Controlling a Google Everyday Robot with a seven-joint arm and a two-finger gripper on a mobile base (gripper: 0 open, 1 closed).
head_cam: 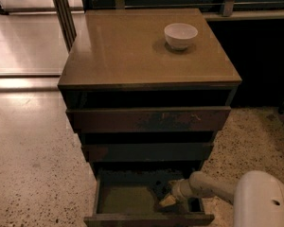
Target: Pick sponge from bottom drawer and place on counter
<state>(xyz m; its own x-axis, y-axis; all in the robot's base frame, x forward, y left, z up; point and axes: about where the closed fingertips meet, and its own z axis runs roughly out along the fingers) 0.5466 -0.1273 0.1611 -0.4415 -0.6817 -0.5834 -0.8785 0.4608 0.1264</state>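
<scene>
My claw (169, 197) is down inside the bottom drawer (118, 200), at its right side near the front, on the end of my pale arm (213, 186) reaching in from the right. A small yellowish edge at its tip is one of its fingers; the sponge is, I judge, lying on the drawer floor right at the claw. Above it the middle drawer (146, 151) and top drawer (146, 119) jut out a little, and higher up is the tan surface (132, 46) with a white bowl (180, 34) towards its back right.

The risk I see is the lift. If my hold is shallow or only on a corner, the soft sponge could slip and fall back into the drawer. Coming straight up, my wrist could also catch the overhanging fronts above. On the surface, a careless put-down could nudge the bowl.

My claw is mostly open, but I cannot tell whether it grips the sponge or only touches it.
</scene>
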